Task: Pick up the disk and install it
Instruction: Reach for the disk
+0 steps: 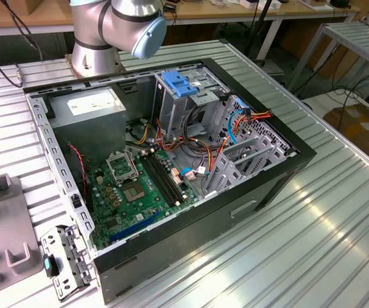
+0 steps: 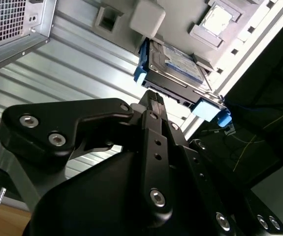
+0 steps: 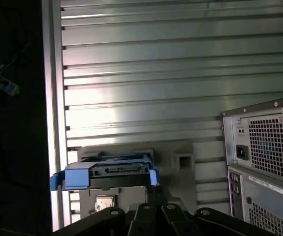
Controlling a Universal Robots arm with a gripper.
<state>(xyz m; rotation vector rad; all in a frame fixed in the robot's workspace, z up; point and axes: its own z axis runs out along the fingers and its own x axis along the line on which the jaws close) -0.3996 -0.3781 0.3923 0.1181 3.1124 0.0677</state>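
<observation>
The disk [image 2: 176, 63] is a dark drive with a white and blue label and blue side rails. It lies on a grey fixture plate [image 2: 146, 17] near the table's edge. In the first wrist view the disk [image 3: 107, 173] shows its connector end and blue rail. My gripper [image 2: 153, 97] hangs just before the disk's near edge, close to one blue rail, black fingers drawn together to a narrow tip with nothing between them. I cannot tell whether the tip touches the disk. In the first wrist view the gripper [image 3: 153, 194] sits beside the disk's corner.
The open computer case [image 1: 235, 212] lies on the ribbed metal table [image 1: 338, 244], motherboard and cables exposed. Inside are a drive cage with a blue latch plate [image 1: 179, 83] and a grey power supply [image 1: 88, 102]. The arm's base [image 1: 97, 45] stands behind. The case's rear panel [image 3: 264, 162] is near the gripper.
</observation>
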